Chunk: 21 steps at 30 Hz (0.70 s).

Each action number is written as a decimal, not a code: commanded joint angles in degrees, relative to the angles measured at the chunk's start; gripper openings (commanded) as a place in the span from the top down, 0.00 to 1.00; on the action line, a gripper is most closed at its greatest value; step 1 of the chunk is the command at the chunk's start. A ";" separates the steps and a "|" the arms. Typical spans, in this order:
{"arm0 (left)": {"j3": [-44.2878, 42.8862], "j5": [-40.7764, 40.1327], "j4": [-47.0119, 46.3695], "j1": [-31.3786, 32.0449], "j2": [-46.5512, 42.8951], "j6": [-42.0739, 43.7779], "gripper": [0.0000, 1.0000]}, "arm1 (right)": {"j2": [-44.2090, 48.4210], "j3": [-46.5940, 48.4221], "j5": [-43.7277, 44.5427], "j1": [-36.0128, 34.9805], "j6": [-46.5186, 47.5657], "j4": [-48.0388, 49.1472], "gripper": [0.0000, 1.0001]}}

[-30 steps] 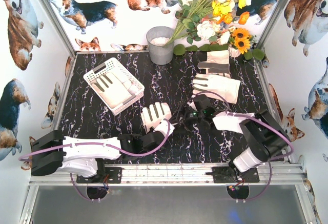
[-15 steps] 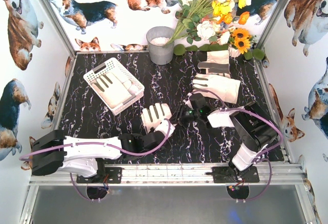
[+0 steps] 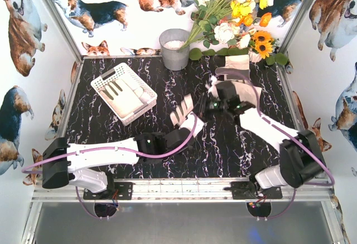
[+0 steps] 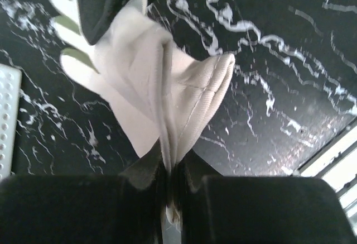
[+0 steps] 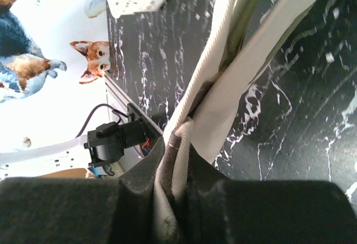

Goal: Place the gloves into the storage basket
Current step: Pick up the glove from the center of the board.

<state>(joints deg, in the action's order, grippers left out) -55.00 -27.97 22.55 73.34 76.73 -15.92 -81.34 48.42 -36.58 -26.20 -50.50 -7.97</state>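
The white lattice storage basket [image 3: 106, 78] sits at the back left with one glove [image 3: 125, 94] lying inside. My left gripper [image 3: 187, 128] is shut on the cuff of a cream glove [image 3: 182, 111], which is lifted and tilted above the table's middle. From the left wrist, that glove [image 4: 162, 71] fans out from the pinched jaws [image 4: 170, 171]. My right gripper [image 3: 213, 103] is shut on the same glove [image 5: 251, 60], its folded edge squeezed between the fingers [image 5: 175, 160]. Two more gloves lie at the back right.
A grey metal bucket [image 3: 174, 48] stands at the back centre, with a bunch of artificial flowers [image 3: 234, 15] to its right. A metal rail [image 3: 184, 188] runs along the near edge. The two grippers are close together near the table's middle.
The right arm's jaws shut on the glove in the left gripper. The left gripper lifted its glove and carried it back and to the right.
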 commanded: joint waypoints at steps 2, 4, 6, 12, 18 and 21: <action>-5.90 -2.57 0.04 -0.50 1.18 3.04 1.00 | 3.90 10.51 4.46 0.09 9.84 -9.27 1.00; -7.30 -1.89 0.04 -1.48 1.27 3.33 0.98 | 3.48 12.70 4.05 0.09 9.73 -8.67 1.00; -7.94 -0.70 -0.15 -2.75 0.73 3.27 0.66 | 2.50 14.81 3.88 0.09 9.91 -8.14 1.00; -5.89 9.18 -2.06 -8.92 -5.71 3.71 0.01 | -1.74 20.81 4.86 0.09 12.58 -8.25 1.00; -2.40 23.37 -1.47 -25.28 -15.11 3.55 0.00 | -5.67 26.09 4.55 -1.36 15.18 -4.56 1.00; -1.14 34.04 -1.36 -38.83 -16.47 2.48 0.00 | -7.18 28.26 5.23 -2.76 16.59 -1.63 1.00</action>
<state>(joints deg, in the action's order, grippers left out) -58.15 -8.40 21.65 46.98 61.71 -12.67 -88.01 71.29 -31.79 -27.09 -37.30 -17.58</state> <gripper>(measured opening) 0.993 0.112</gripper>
